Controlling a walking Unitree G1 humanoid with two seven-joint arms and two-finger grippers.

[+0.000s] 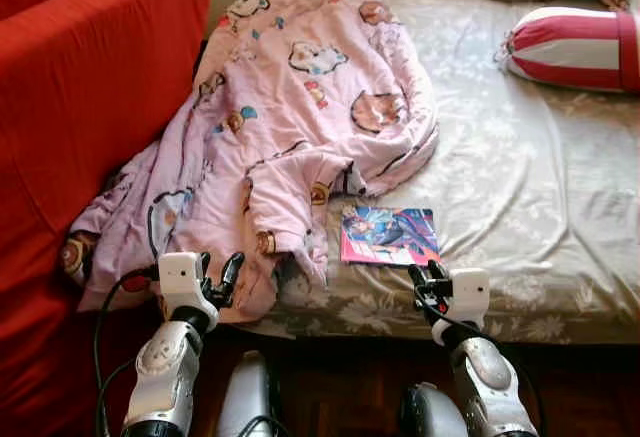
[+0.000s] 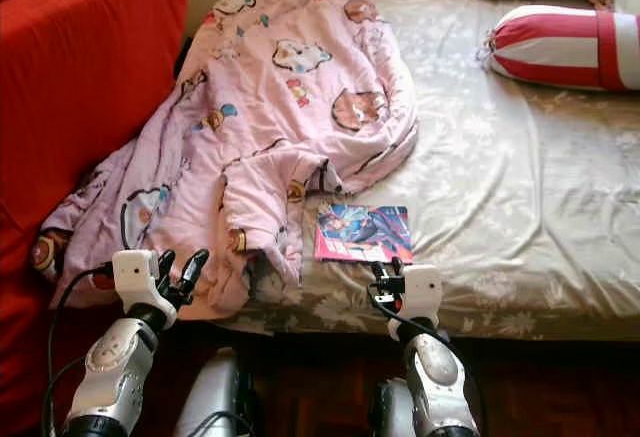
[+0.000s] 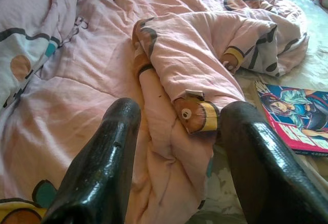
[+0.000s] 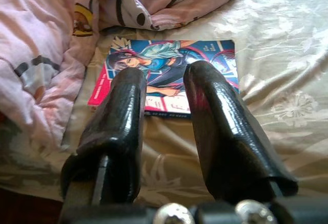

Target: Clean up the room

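One comic book btwn right-wrist fingers.

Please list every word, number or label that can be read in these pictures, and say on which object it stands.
None can be read.
Colourful illustrated comic book on the beige floral bedsheet: small cover print, too blurred to read.
Pink cartoon-print quilt: pictures only, no legible words.
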